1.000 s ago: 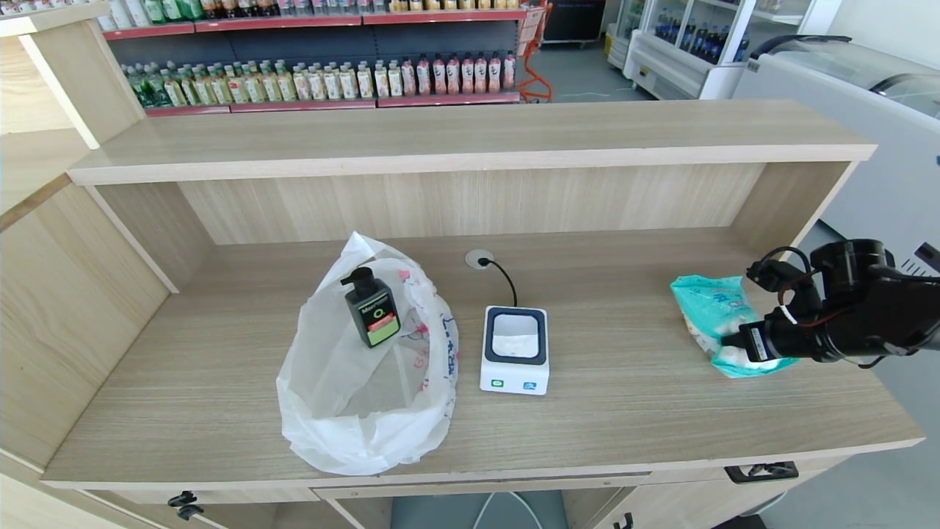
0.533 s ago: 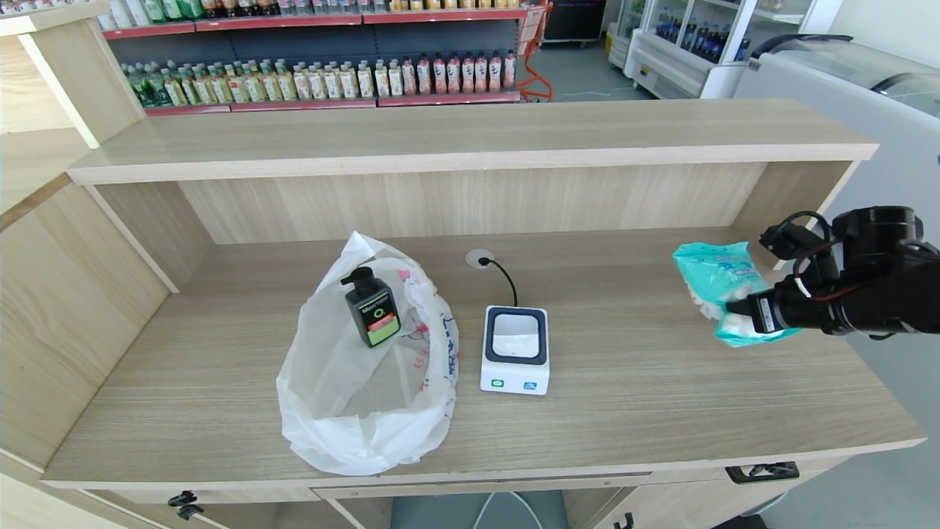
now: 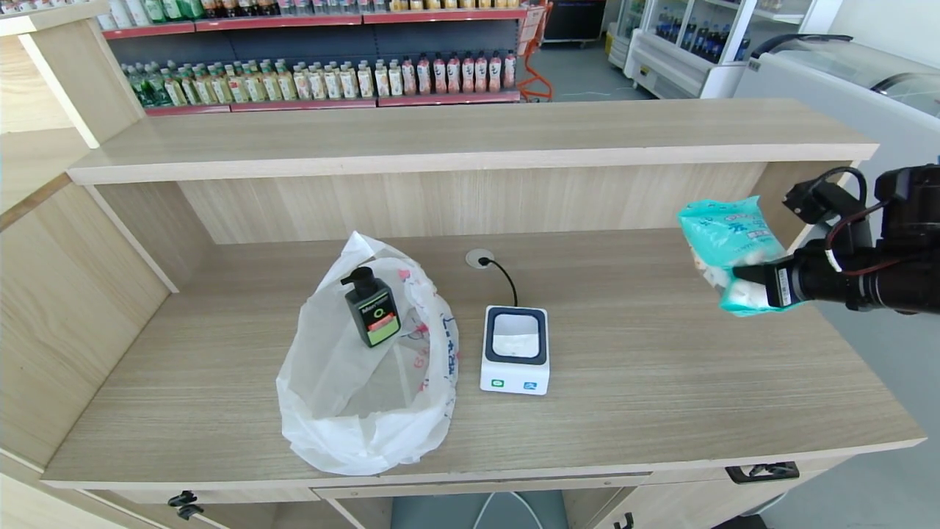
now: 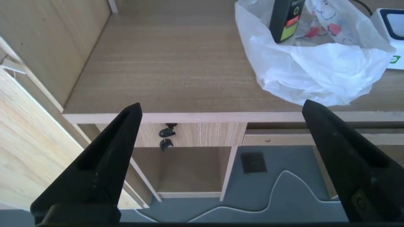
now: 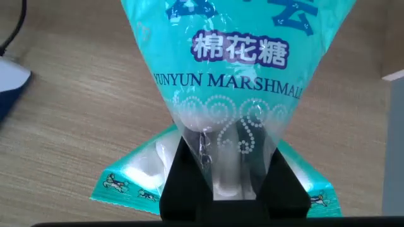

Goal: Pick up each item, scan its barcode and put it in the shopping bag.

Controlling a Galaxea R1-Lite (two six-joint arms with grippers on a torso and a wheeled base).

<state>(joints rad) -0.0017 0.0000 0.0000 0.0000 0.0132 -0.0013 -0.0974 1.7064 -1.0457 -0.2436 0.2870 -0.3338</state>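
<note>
Right arm: I see it stick in from the right side, stretched out and held up in the air.
Right wrist: it slants down and points toward the middle.
Right gripper: its two black fingers are squeezed tight on the low end of the marshmallow bag.
Left gripper: it is spread wide, and I see nothing between its two dark fingers.
Left wrist: it points forward and down.
</note>
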